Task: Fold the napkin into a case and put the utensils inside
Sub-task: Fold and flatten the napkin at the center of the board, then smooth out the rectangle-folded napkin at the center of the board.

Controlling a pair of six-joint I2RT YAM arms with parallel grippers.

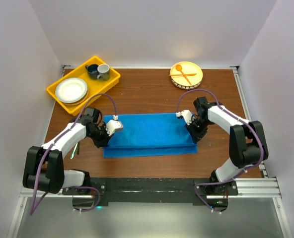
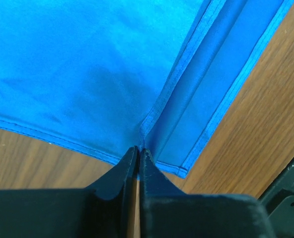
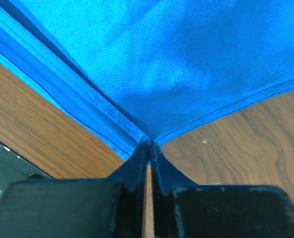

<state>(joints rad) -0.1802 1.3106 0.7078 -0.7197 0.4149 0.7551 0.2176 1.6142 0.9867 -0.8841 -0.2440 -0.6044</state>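
Napkin (image 1: 152, 131) is soft and floppy; left gripper (image 2: 138, 148) at 9 o'clock, right gripper (image 3: 149, 145) at 3 o'clock, both pinch its corners tight

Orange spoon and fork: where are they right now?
Top view: the orange spoon and fork lie crossed on the round plate at the table's far right corner.

Overhead view facing down, wrist views close, all sharing napkin (image 1: 152, 131)

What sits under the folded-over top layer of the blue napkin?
A lower layer of the same napkin, showing as a strip along the near edge, on the table. Anything between the layers is covered.
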